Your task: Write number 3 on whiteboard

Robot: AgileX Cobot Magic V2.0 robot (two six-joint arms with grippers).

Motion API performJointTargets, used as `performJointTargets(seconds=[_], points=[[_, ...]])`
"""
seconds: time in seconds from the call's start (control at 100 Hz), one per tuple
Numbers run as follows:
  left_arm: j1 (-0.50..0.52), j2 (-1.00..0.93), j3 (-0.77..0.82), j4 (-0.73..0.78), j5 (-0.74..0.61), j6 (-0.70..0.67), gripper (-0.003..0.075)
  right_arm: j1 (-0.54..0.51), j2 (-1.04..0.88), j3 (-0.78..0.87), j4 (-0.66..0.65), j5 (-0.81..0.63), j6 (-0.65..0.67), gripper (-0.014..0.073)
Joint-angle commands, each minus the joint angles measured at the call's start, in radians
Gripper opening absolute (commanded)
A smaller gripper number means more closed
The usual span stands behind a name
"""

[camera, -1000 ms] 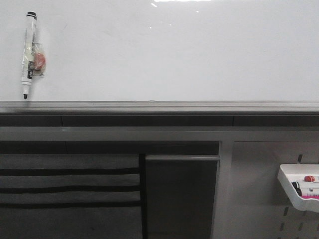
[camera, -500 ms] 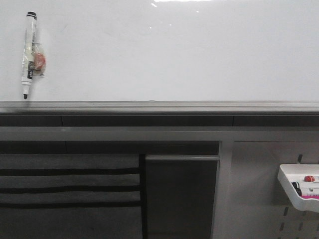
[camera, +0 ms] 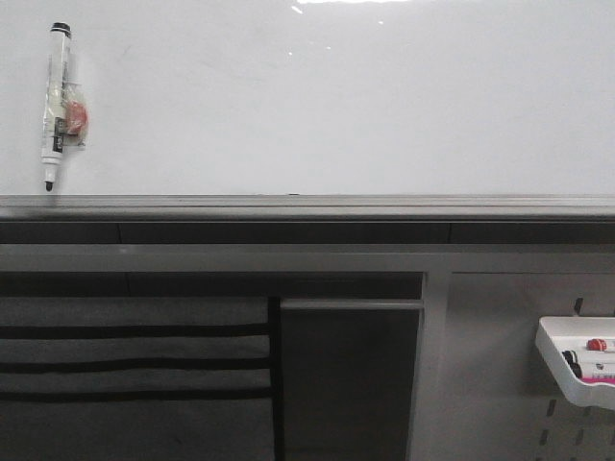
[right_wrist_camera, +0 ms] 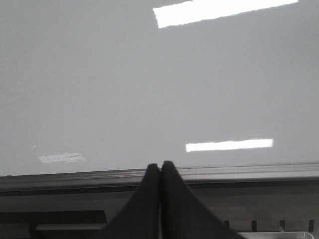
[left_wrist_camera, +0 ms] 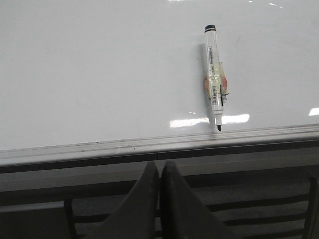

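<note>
Whiteboard [camera: 336,106] seen as glossy, flat, white, streaked with light glare; no digit found on it. Grey metal ledge [camera: 307,206] run along its lower edge. Marker [camera: 57,104] stuck upright at board's far left, black cap up, tip down just above ledge, clear barrel wrapped in tape with reddish patch; label print too small to be read. Wide bare board left to marker's right. Left gripper [left_wrist_camera: 159,172] pressed closed, empty, below ledge. Right gripper [right_wrist_camera: 160,172] likewise closed, empty. White tray [camera: 562,360] with markers hung on slotted panel [camera: 500,384] at lower right
</note>
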Motion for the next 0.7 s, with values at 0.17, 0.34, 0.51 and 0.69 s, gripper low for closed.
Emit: performJointTargets(seconds=[0.17, 0.34, 0.51, 0.69], points=[[-0.004, -0.031, 0.001, -0.011, -0.126, -0.012, -0.0018, -0.004, -0.021, 0.02, -0.019, -0.07, -0.01, -0.0074], [-0.004, -0.031, -0.024, -0.012, -0.137, -0.012, -0.0018, -0.004, -0.021, 0.005, -0.019, -0.092, -0.01, -0.0074], [-0.004, -0.023, -0.156, -0.086, -0.079, -0.012, -0.0018, -0.004, -0.014, -0.129, -0.014, 0.078, -0.008, -0.0074], [-0.004, 0.08, -0.364, -0.097, 0.12, -0.01, -0.0018, -0.004, 0.08, -0.304, -0.033, 0.26, -0.01, -0.0074]])
